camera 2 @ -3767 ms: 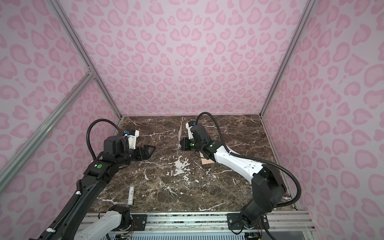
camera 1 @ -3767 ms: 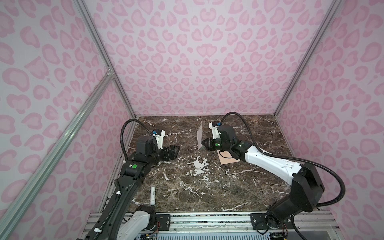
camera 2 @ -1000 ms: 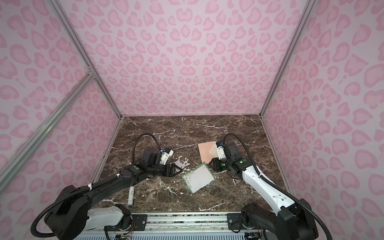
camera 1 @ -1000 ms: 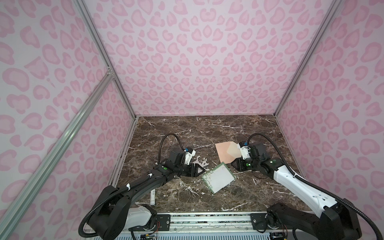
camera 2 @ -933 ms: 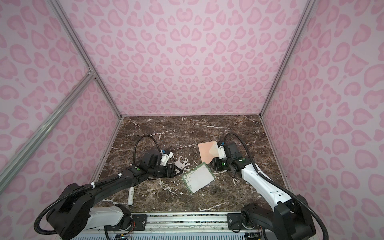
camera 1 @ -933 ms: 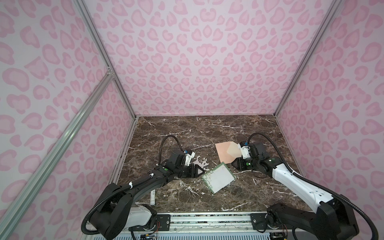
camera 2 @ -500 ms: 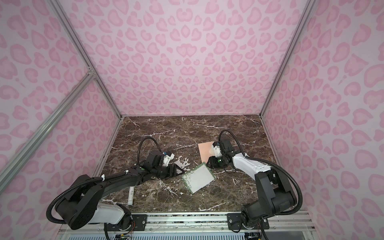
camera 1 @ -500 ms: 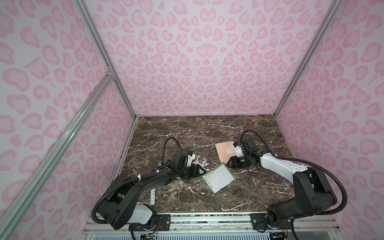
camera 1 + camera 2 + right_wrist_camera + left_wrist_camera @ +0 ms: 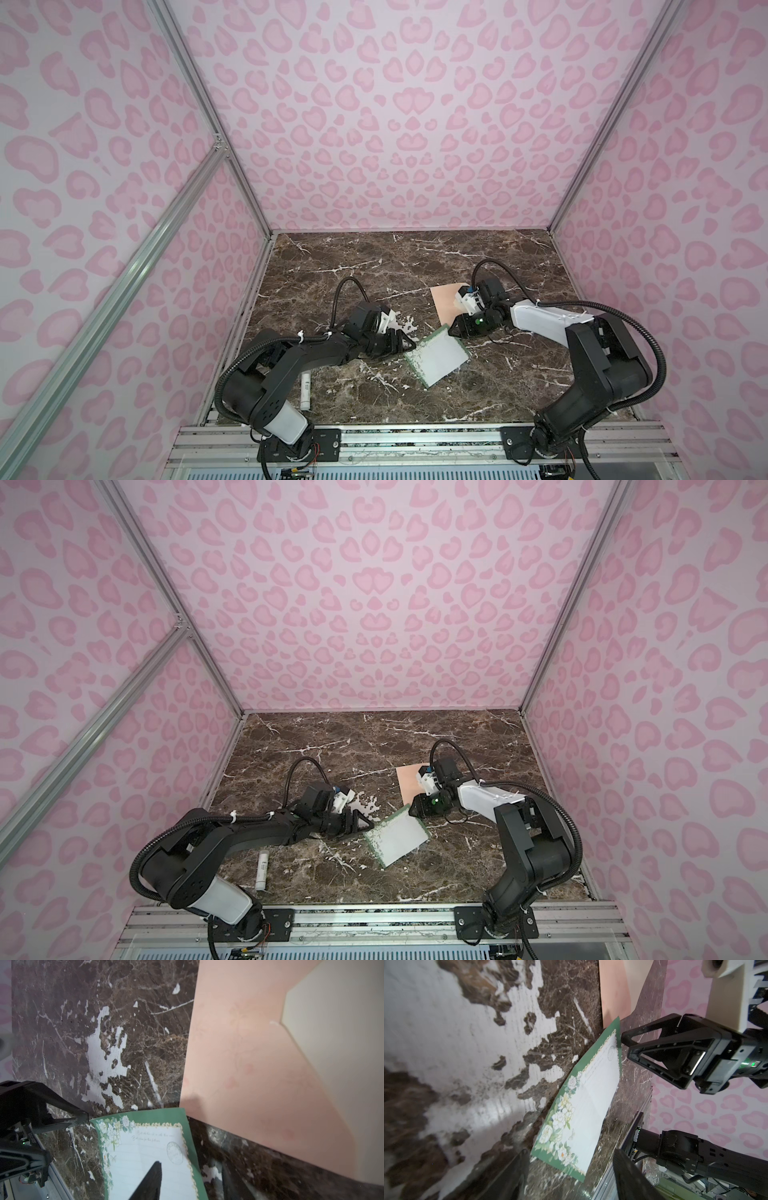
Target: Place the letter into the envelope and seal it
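Observation:
The letter (image 9: 436, 356) (image 9: 395, 835), a white card with a green flowered border, lies flat on the marble. Just behind it lies the peach envelope (image 9: 444, 303) (image 9: 407, 785), its flap open and its pale inner side (image 9: 342, 1032) showing. My left gripper (image 9: 405, 344) (image 9: 571, 1167) is open, low on the table, with the letter's left corner (image 9: 560, 1155) just ahead of its fingers. My right gripper (image 9: 452, 330) (image 9: 190, 1164) is open at the letter's far corner. One of its fingers (image 9: 149, 1180) is over the card and another is beside the edge.
A white glue-stick tube (image 9: 305, 390) (image 9: 262, 868) lies near the front left, beside the left arm. Pink patterned walls close in the table on three sides. An aluminium rail (image 9: 415, 440) runs along the front edge.
The right gripper has slid off the envelope toward the letter's far corner. The left gripper has crept up to the letter's left corner. The letter, upright before, now lies flat; the envelope has not moved.

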`<state>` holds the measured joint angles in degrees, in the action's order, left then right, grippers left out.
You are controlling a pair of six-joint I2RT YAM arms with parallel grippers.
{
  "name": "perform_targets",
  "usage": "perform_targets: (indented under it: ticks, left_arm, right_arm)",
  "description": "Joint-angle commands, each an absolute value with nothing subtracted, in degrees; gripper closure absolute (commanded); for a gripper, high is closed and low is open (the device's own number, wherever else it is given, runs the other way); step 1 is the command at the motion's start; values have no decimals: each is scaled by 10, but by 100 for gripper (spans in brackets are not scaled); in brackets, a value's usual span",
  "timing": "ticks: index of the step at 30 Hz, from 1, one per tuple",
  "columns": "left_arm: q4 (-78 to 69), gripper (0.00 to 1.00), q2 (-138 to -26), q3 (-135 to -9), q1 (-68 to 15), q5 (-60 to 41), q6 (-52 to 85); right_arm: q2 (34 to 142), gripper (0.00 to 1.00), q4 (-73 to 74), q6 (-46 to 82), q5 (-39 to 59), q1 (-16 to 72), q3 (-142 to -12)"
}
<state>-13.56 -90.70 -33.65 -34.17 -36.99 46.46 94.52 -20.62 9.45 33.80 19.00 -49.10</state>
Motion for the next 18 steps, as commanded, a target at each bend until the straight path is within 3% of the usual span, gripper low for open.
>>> perform_targets:
  ticks: [1,9,18]
  left_arm:
    - [-156,33,-913,-342,-341,-381,461]
    - [-162,34,-930,-346,-338,-386,456]
    - [-168,37,-936,-342,-335,-392,449]
  right_arm:
    - [954,52,-206,86,367,194,-488]
    - [955,60,-224,82,378,200,-491]
    - [942,81,-227,92,390,200,-490]
